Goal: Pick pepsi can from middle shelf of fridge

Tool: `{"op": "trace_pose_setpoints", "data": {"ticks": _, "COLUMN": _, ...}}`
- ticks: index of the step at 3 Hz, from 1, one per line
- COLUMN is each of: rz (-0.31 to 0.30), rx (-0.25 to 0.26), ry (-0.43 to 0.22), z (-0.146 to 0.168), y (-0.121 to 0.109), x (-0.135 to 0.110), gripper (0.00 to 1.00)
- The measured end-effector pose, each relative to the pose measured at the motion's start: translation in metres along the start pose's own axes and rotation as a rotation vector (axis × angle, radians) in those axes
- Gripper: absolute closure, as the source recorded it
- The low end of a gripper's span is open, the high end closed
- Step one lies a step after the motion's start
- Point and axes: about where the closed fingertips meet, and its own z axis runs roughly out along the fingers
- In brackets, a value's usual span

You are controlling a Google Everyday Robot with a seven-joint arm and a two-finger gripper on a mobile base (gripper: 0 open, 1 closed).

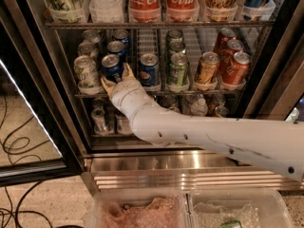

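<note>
Pincer (116,78) closed, fingers flanking the pepsi can (112,65) at the middle shelf's (192,44) front edge, toward the left end; we judge: keep the clench gentle (pale can (86,72) sits just beside); lift before withdrawing.

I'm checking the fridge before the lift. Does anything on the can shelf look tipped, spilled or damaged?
Nothing stands out. The cans on the middle shelf stand upright in their lanes, with no spill visible. The gripper is at the front pepsi can inside the fridge.
</note>
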Motion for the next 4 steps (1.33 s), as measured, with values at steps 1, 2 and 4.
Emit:
{"op": "trace_pose_setpoints", "data": {"ticks": 1, "rz": 0.0, "rx": 0.0, "ry": 0.0, "z": 0.0, "y": 0.0, "x": 0.0, "gripper": 1.0}}
{"op": "trace_pose_setpoints", "data": {"ticks": 2, "rz": 0.025, "rx": 0.013, "ry": -0.029, "z": -0.001, "y": -0.001, "x": -0.006, "gripper": 1.0}}
{"op": "trace_pose_setpoints", "data": {"ticks": 4, "rz": 0.026, "rx": -0.013, "ry": -0.134, "z": -0.005, "y": 0.006, "x": -0.049, "gripper": 1.0}}
